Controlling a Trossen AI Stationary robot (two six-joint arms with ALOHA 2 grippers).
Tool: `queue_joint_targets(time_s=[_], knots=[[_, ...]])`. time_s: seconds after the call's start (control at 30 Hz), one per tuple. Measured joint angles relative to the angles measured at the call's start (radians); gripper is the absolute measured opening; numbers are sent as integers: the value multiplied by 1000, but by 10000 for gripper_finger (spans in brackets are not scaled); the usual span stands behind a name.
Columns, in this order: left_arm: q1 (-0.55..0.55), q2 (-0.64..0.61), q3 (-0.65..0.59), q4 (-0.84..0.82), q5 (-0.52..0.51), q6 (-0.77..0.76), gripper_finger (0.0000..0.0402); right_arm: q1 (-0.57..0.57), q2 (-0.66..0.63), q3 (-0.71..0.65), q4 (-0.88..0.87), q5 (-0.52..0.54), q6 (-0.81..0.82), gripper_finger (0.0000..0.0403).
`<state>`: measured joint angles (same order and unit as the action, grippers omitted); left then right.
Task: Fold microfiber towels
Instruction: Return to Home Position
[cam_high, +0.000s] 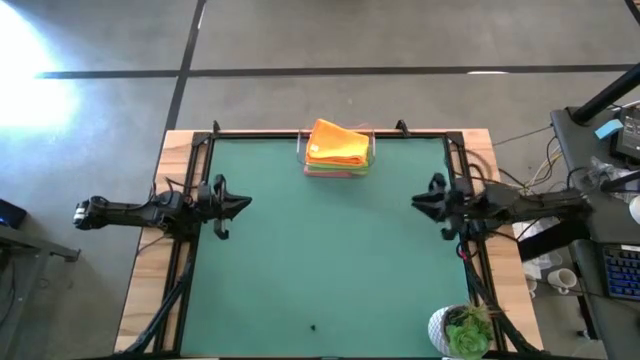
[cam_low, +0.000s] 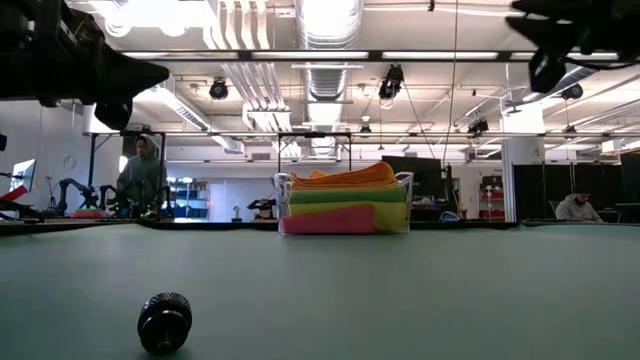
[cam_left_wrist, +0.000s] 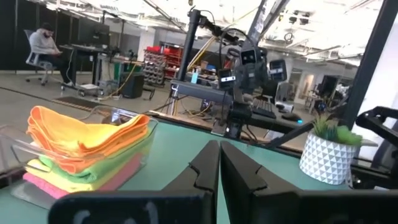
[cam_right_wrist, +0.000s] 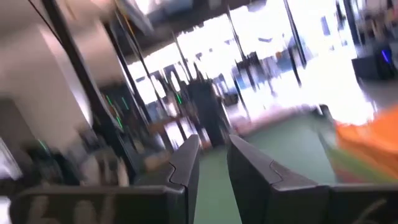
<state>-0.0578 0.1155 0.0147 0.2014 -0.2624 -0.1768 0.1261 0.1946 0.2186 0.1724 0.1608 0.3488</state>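
Folded microfiber towels (cam_high: 338, 146) sit stacked in the clear tray (cam_low: 403, 205) at the middle of the tabletop (cam_high: 320, 260) far edge, orange over green, yellow and pink; the rigid walls likely keep the soft, floppy layers squared. Left gripper (cam_high: 246, 203) is parked at the left edge, fingers together and empty. Right gripper (cam_high: 416, 202) is at the right edge with a narrow gap, empty, so the job looks done.
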Motion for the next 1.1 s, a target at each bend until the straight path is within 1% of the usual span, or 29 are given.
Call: queue_joint_targets(time_s=[0.17, 0.23, 0.33, 0.37, 0.57, 0.7, 1.1], knots=[[0, 2, -3, -1, 0, 7, 0, 0, -189, -110, 77, 9, 1, 73], [0, 0, -4, -2, 0, 6, 0, -1, -194, -164, 62, 40, 7, 72], [0, 4, -4, -1, -1, 6, 0, 0, -177, -193, 137, 48, 5, 72], [0, 6, -5, -1, 0, 6, 0, 0, -173, -206, 95, 47, 17, 72], [0, 20, -5, -1, -2, 5, 0, 0, -179, -207, -11, 46, 21, 72], [0, 27, -5, -2, -4, 5, 0, 0, -180, -207, 0, 22, -25, 72], [0, 27, -6, -1, -4, 5, 0, 0, -173, -207, -18, 23, -17, 73]])
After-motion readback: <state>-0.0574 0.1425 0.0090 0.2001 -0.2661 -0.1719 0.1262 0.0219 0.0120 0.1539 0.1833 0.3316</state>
